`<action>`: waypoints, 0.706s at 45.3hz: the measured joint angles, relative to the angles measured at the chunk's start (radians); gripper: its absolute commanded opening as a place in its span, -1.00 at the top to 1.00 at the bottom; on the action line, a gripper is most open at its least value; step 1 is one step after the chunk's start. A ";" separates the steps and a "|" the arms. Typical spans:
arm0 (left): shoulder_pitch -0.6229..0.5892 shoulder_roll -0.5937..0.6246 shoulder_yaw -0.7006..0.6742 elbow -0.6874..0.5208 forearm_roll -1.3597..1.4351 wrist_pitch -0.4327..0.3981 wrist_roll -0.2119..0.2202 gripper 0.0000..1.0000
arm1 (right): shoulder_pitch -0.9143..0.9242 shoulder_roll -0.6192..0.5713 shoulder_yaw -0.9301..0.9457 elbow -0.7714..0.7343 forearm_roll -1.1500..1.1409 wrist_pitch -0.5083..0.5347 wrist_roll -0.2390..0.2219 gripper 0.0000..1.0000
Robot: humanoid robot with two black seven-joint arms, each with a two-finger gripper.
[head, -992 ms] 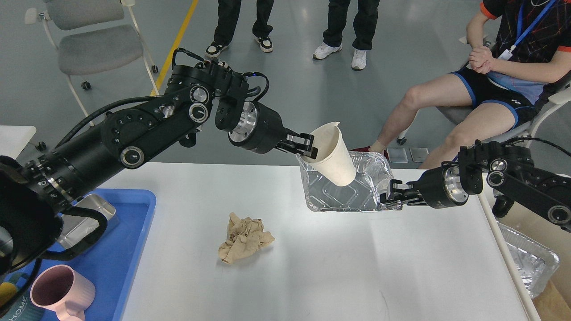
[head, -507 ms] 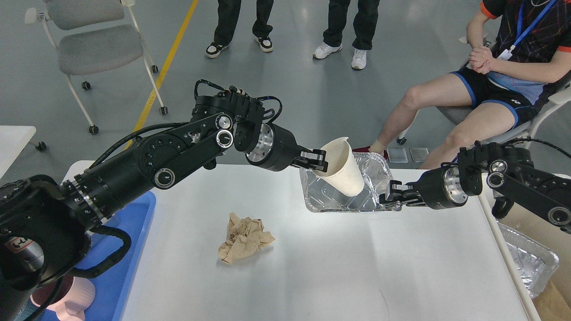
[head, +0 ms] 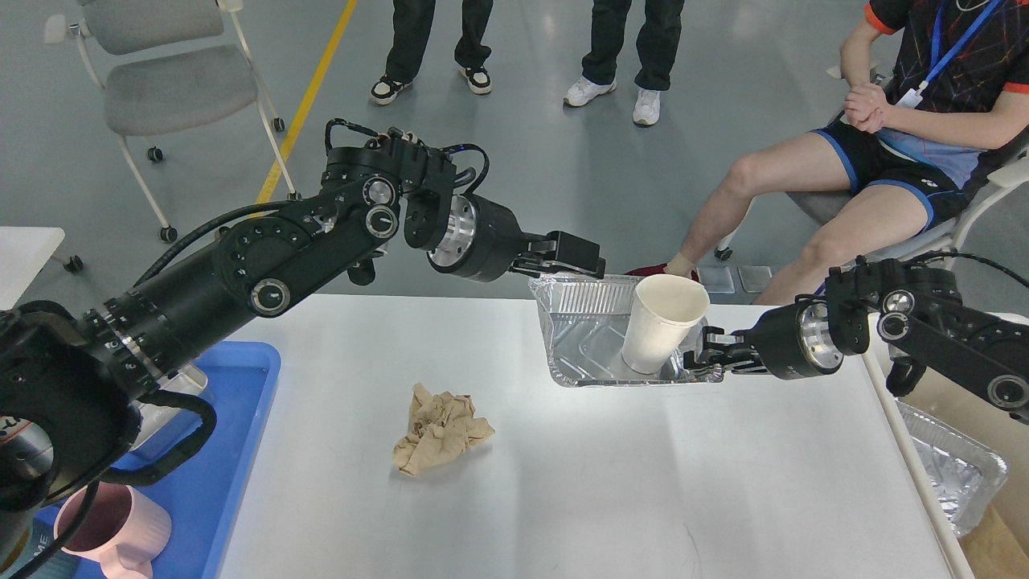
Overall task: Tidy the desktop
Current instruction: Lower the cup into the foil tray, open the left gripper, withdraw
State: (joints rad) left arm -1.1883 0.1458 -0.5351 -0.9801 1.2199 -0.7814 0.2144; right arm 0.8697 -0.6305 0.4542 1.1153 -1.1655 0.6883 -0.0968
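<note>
Cup stands upright in the foil tray above the bench; my left end effector hovers empty, slightly parted, my right end effector clamps the tray's rim.

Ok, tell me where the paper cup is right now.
In the head view the paper cup stands upright inside the foil tray, at its right end, above the far right part of the desktop, just left of the right gripper.
</note>
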 measured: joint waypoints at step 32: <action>0.203 0.893 -0.007 -0.582 -0.092 0.005 -0.114 -0.76 | -0.008 0.007 0.006 0.000 0.000 0.000 0.000 1.00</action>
State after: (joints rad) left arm -0.9855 1.0386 -0.5423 -1.5617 1.1280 -0.7766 0.1007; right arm 0.8620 -0.6236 0.4603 1.1152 -1.1655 0.6883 -0.0966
